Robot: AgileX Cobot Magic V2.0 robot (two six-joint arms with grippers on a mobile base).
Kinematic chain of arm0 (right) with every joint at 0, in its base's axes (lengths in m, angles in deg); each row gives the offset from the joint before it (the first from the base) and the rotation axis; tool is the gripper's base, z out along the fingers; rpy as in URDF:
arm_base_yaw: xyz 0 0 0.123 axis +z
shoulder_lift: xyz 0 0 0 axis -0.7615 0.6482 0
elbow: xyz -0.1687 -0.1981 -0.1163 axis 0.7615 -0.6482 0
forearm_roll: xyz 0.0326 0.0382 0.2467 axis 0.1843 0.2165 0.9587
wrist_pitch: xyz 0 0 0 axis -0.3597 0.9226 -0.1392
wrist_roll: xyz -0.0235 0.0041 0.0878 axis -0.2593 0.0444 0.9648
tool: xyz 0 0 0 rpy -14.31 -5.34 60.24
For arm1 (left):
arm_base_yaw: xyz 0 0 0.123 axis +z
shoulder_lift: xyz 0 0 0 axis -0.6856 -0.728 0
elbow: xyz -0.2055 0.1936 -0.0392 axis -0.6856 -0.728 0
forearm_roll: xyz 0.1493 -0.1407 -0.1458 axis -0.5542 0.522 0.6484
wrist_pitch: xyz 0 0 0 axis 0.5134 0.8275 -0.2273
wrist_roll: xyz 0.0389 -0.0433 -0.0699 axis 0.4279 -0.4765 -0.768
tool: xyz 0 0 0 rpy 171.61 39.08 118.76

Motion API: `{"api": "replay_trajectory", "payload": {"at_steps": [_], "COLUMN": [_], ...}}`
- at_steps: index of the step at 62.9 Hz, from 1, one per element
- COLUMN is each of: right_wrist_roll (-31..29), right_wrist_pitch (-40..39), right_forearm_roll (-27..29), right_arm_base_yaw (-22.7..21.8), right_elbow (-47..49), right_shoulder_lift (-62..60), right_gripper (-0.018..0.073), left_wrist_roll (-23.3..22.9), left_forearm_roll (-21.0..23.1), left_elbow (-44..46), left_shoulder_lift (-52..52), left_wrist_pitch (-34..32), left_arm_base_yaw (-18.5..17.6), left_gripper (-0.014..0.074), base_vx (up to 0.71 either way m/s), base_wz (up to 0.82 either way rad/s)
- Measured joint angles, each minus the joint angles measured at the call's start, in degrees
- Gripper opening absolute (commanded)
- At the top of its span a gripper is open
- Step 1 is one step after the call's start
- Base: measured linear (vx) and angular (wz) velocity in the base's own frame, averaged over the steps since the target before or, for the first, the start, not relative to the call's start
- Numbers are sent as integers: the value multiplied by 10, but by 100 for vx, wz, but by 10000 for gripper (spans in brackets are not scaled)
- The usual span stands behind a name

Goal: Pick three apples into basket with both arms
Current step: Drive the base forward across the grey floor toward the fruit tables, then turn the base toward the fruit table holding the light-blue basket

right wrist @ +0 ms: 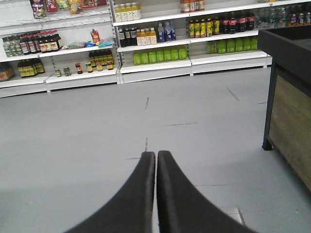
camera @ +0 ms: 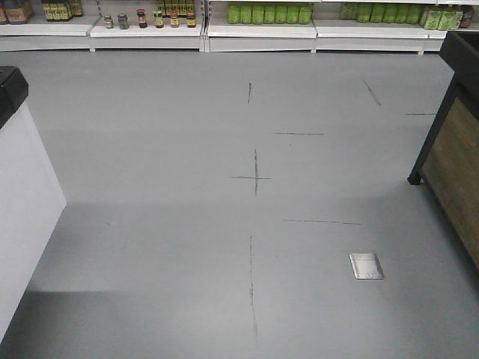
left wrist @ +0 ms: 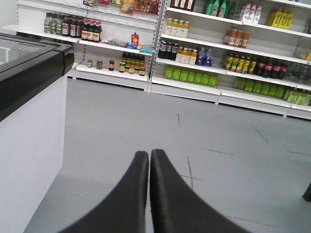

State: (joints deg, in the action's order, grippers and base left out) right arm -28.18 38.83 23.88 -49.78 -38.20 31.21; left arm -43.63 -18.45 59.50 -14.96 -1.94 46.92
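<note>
The apples and the basket are out of view in every frame. My left gripper [left wrist: 149, 153] is shut, its two black fingers pressed side by side with nothing between them, pointing over bare grey floor toward the shop shelves. My right gripper [right wrist: 156, 154] is likewise shut on nothing, aimed across the floor at the shelves. Neither arm shows in the front view, which holds only floor, shelving and parts of the freezer and the display stand.
Grey floor [camera: 247, 179] with dark tape marks and a metal floor plate [camera: 367, 265]. A white chest freezer with black rim [camera: 15, 187] stands at the left. A wood-panelled black-framed display stand [camera: 453, 142] stands at the right. Stocked shelves [camera: 258, 26] line the back.
</note>
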Motion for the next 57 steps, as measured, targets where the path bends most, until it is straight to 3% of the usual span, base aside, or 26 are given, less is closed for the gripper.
{"api": "replay_trajectory", "payload": {"at_steps": [57], "right_wrist_roll": [0], "right_wrist_pitch": [0], "right_forearm_roll": [0], "right_arm_base_yaw": [0], "right_elbow": [0], "right_shoulder_lift": [0], "right_gripper": [-5], "left_wrist_roll": [0], "left_forearm_roll": [0], "left_elbow": [0], "left_shoulder_lift": [0], "left_wrist_pitch": [0], "left_arm_base_yaw": [0], "left_gripper": [-6], "base_vx": [20], "base_wz": [-13]}}
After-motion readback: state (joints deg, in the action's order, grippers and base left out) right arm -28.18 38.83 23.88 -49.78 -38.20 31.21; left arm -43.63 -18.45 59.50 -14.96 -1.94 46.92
